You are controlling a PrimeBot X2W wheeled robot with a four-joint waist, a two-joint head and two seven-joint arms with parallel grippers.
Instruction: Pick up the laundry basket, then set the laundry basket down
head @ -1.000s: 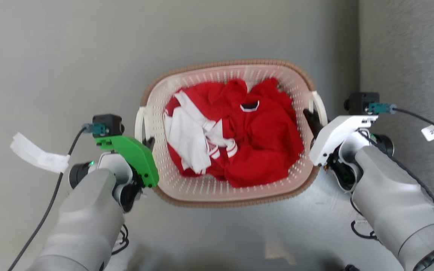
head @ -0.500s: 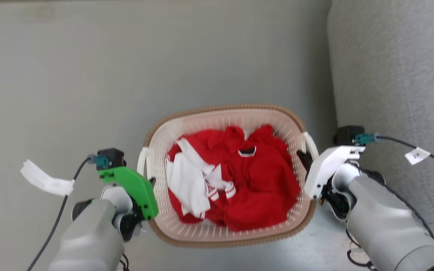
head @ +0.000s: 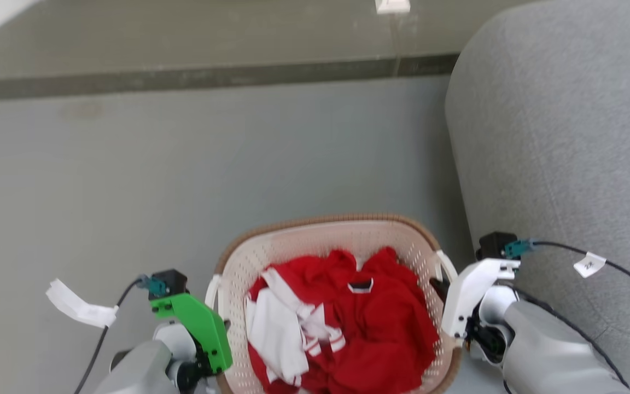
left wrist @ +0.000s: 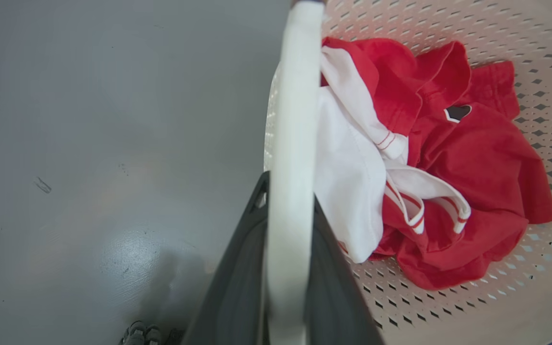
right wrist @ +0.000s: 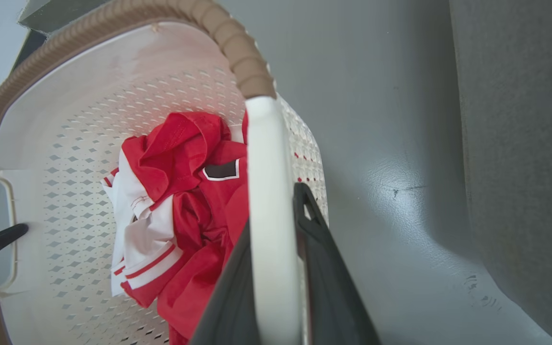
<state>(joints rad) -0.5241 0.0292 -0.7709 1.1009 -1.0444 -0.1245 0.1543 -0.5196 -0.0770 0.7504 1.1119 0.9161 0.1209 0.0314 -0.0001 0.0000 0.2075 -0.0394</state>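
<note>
basket (head: 326,241) at 6 o'clock of head view | left gripper (left wrist: 289,196) clamped on 9 o'clock handle (left wrist: 295,120) | right gripper (right wrist: 273,206) clamped on 3 o'clock handle (right wrist: 266,158) | clothes (head: 359,323) inside | sofa (head: 561,137) just beside at 3 o'clock

Cream perforated laundry basket (head: 315,246) holds red-and-white clothes.

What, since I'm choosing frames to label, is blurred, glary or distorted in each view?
Head view: even light, slight blur, the cream-white perforated plastic laundry basket cut by the bottom edge. Left wrist view: its white side handle is soft, close to the lens; glare on the grey floor. Right wrist view: similar floor sheen, the other handle likewise soft.
</note>
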